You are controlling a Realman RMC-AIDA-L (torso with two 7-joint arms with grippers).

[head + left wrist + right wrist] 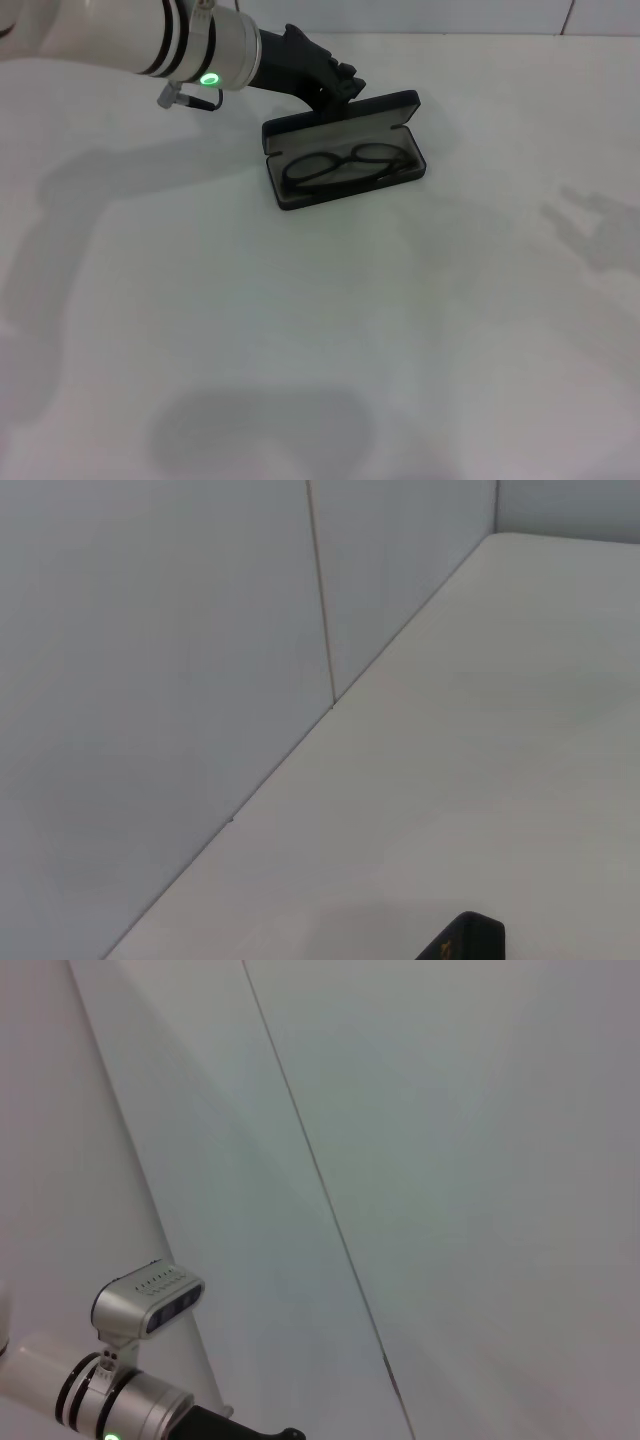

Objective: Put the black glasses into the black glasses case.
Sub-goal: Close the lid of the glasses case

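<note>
Black glasses (347, 165) lie inside open black glasses case (300, 195) on white table (330, 340), lenses up against grey lining. Left gripper (340, 84) sits at raised lid's far edge, seemingly touching it; fingers are partly open. Right arm out of head view.

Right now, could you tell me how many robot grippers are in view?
1. The left gripper is at the far edge of the black glasses case, behind its raised lid; the black glasses lie inside. The right gripper is out of view.
</note>
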